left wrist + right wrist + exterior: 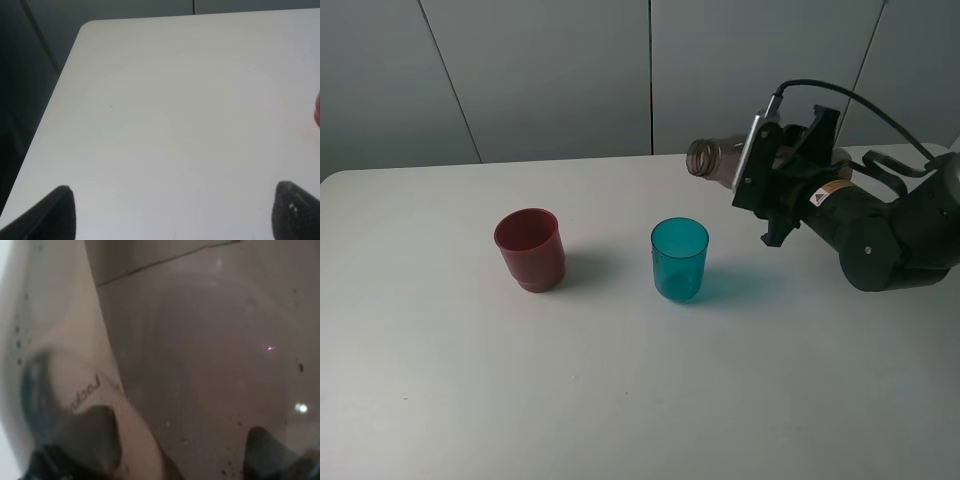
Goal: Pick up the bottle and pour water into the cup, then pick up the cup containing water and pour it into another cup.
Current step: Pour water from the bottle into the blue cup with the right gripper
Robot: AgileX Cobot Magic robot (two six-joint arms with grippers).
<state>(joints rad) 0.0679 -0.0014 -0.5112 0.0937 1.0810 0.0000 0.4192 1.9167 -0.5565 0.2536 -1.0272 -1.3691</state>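
The right gripper (775,170) is clamped on the bottle (712,158), held off the table (620,400) lying almost level, open neck pointing left; up close its smoky grey-brown wall shows small dark specks. Its mouth sits higher than and slightly right of the cup (680,258), a teal tumbler standing upright. Another cup (531,248), dark red, stands well to the left. The left gripper (172,215) has its fingers spread wide over bare tabletop, holding nothing.

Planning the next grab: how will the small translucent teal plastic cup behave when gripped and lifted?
The small translucent teal plastic cup looks thin-walled, so probably light and may flex if squeezed hard. Its smooth, nearly straight sides could be slippery. Standing upright and taller than wide, it might tip if nudged near the rim.
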